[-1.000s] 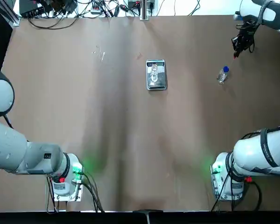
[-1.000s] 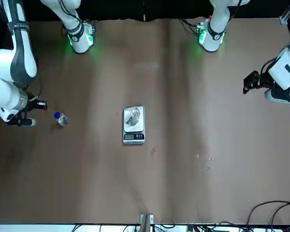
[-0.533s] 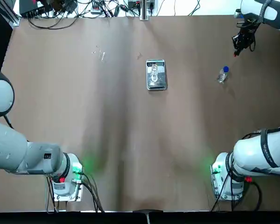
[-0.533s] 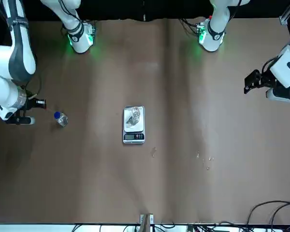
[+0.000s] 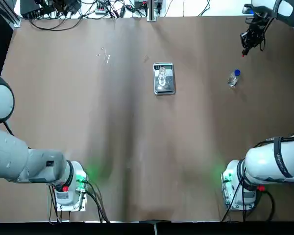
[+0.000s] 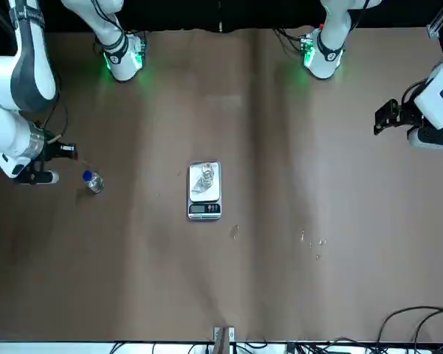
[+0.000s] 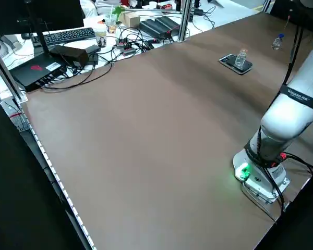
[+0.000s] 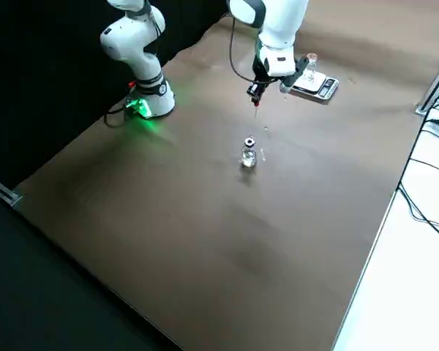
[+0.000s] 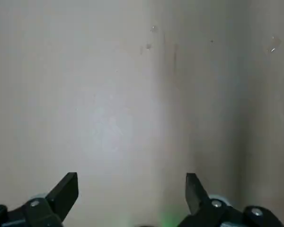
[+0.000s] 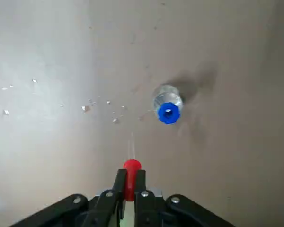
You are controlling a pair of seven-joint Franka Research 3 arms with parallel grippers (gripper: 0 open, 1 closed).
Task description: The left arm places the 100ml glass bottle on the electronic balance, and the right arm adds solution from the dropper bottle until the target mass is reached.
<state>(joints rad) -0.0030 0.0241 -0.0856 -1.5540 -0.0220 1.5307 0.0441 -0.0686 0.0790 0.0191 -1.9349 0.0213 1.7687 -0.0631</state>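
Observation:
The electronic balance (image 5: pixel 165 88) lies in the far middle of the table, and the 100ml glass bottle (image 5: pixel 161 74) stands upright on its pan. To its right stands the dropper bottle (image 5: pixel 233 78), its blue collar (image 10: pixel 168 113) uncapped. My right gripper (image 5: pixel 248 41) hovers beyond that bottle, shut on a red-bulbed dropper (image 10: pixel 130 177) whose thin clear tube points down. My left gripper (image 6: pixel 384 122) hangs open and empty over the table's left side, far from the balance. The left wrist view shows its fingers (image 9: pixel 68 187) spread over bare table.
Tiny glinting bits (image 5: pixel 104 55) lie on the far left of the table, and small droplets (image 10: pixel 99 106) sit near the dropper bottle. Cables (image 5: pixel 88 9) and a keyboard (image 7: pixel 68 35) lie past the far edge. Both arm bases (image 5: pixel 71 186) stand at the near edge.
The right gripper, still holding the dropper, has lifted a little higher beyond the dropper bottle. The left gripper has shifted slightly. Both bottles and the balance stay put.

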